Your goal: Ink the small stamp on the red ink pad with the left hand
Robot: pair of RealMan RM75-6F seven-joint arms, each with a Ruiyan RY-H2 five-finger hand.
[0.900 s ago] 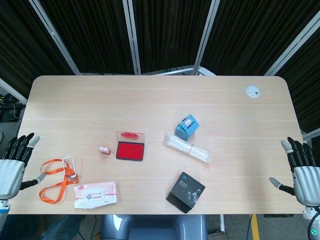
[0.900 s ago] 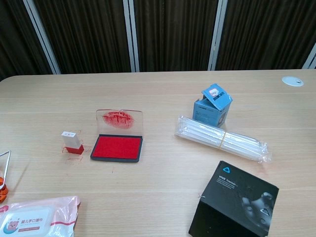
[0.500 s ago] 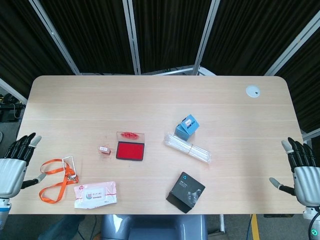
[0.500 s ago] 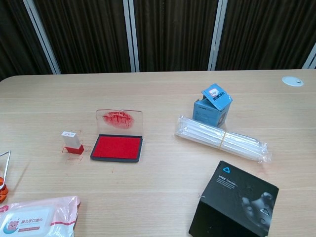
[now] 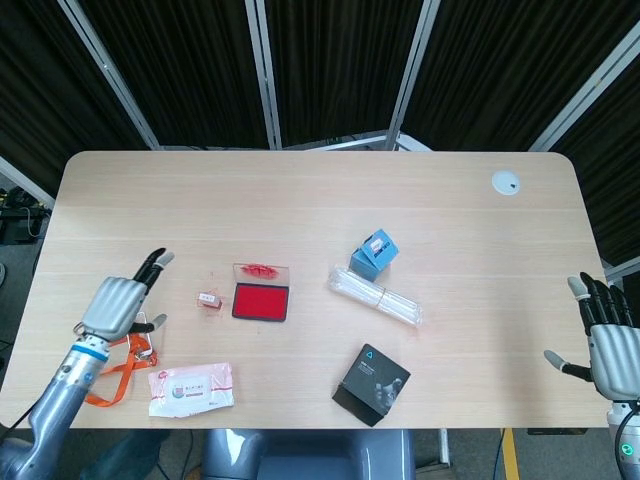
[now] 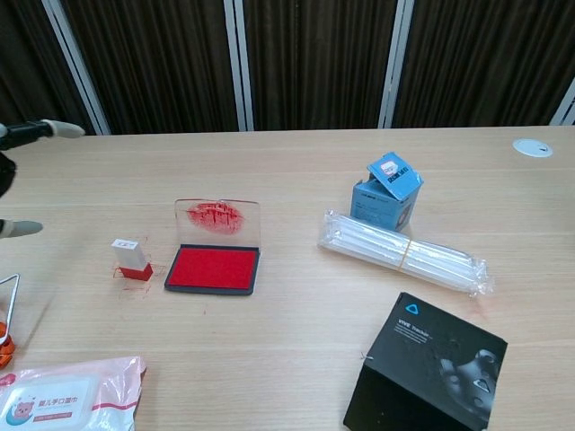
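My left hand [image 5: 118,303] is over the table [image 5: 300,200] now, fingers spread and holding nothing, fingertips [image 5: 160,258] pointing toward the stamp [image 5: 208,299]. Hand and stamp are near but apart. In the chest view I only catch fingertips [image 6: 54,128] at the left edge. The stamp stands upright just left of the ink pad [image 5: 261,301], not touching it; the pad's clear lid [image 6: 217,218] is tipped up behind, smeared red. Under my wrist lies the orange lanyard [image 5: 105,375], with a wipes pack [image 5: 191,387] beside it. Further right: a blue box [image 5: 373,253], a clear tube bundle [image 5: 377,296], a black box [image 5: 371,383]. My right hand [image 5: 606,338] sits off the table's right edge, fingers apart, empty.
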